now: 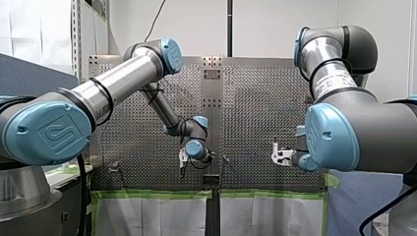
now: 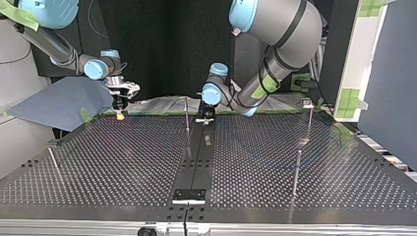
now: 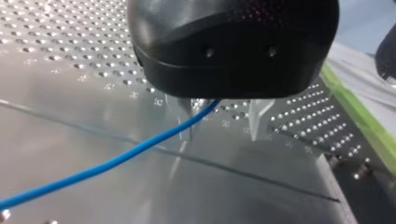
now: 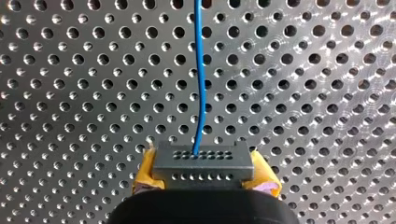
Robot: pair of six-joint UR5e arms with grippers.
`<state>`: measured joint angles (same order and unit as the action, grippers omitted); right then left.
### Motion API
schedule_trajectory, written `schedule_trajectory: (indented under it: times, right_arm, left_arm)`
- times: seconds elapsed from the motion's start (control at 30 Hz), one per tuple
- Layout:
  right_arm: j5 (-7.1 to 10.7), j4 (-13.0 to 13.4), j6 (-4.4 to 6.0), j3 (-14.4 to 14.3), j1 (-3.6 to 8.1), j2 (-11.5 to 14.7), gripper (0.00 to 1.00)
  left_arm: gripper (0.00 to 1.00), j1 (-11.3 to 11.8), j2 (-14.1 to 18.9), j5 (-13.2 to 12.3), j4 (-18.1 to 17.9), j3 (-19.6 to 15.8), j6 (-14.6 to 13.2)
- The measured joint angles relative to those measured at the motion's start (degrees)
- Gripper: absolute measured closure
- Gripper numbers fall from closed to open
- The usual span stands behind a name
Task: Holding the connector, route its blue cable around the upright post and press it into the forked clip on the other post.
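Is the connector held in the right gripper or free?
Held: the connector sits clamped between the yellow pads of my right gripper.

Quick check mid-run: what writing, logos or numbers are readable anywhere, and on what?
"UR": embossed logo on the blue joint cap of my left arm.
The label on my right arm: print too small to read.
No writing shows on the connector or the table.

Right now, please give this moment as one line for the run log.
right pincer: shut on connector | blue cable: runs ahead from connector over perforated table | left pincer: open, cable passes one finger
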<state>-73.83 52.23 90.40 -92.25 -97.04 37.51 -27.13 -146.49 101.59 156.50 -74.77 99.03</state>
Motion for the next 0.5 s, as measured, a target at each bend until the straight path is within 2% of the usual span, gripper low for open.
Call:
schedule_trajectory:
  times: [0.03,0.07,0.23,0.5]
  right_arm:
    - [0.00,-0.06,-0.01,0.00,-0.01,0.00,1.00]
    - [0.00,-0.12,-0.02,-0.01,-0.02,0.00,1.00]
    - [0.00,-0.49,-0.03,0.00,-0.09,-0.01,1.00]
    - [0.00,-1.28,-0.06,0.00,-0.13,-0.01,1.00]
  left_arm:
    - [0.09,-0.03,-0.01,-0.22,0.24,0.00,-0.20]
    - [0.00,-0.07,0.00,-0.39,0.64,0.01,-0.47]
    - [0.00,-0.36,0.12,0.24,2.91,0.01,-1.77]
    - [0.00,-2.09,0.79,3.62,6.96,-0.12,-4.18]
